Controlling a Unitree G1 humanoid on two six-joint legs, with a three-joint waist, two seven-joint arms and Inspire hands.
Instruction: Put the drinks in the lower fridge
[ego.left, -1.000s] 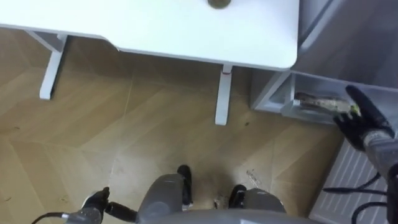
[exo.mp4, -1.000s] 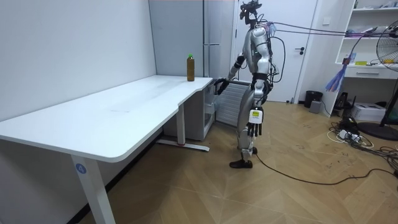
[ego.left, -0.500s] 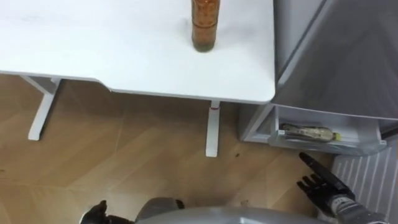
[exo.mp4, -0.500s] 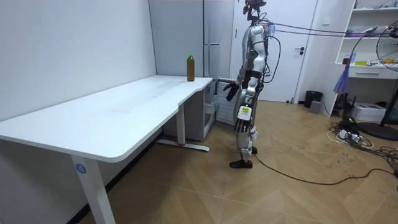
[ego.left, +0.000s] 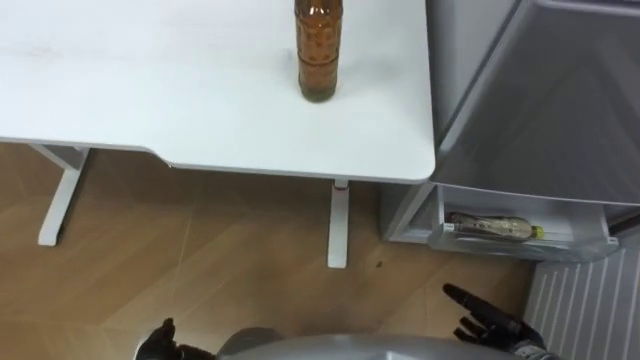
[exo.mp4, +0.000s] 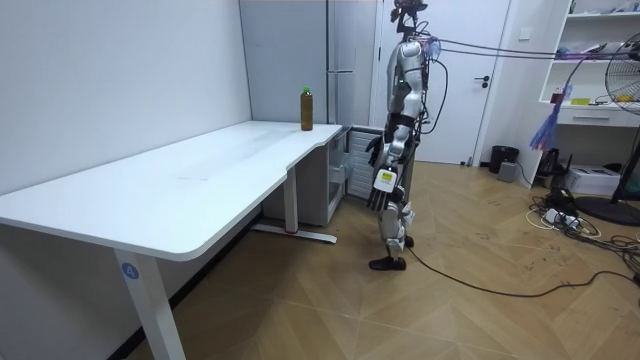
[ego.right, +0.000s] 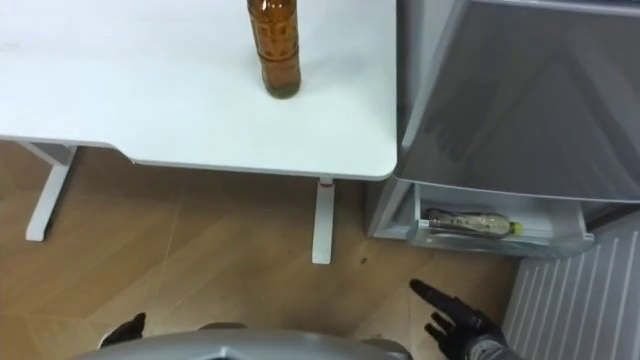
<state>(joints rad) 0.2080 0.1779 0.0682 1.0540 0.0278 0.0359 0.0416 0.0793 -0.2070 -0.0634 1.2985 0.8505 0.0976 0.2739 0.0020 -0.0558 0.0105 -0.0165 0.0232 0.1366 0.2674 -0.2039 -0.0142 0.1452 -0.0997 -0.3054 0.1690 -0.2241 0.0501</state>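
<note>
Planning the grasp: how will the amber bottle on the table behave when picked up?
The bottle is tall and narrow, standing upright, so a side nudge likely tips it. Seemingly full of amber liquid, probably heavyish.

A white desk (ego.left: 200, 90) stands on wooden floor (ego.left: 200, 260), with a door (exo.mp4: 495, 100) and fan (exo.mp4: 628, 80) farther off.

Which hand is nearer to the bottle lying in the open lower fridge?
Right. The right hand, open, is just below the bottle; the left hand is far off at the lower left.
</note>
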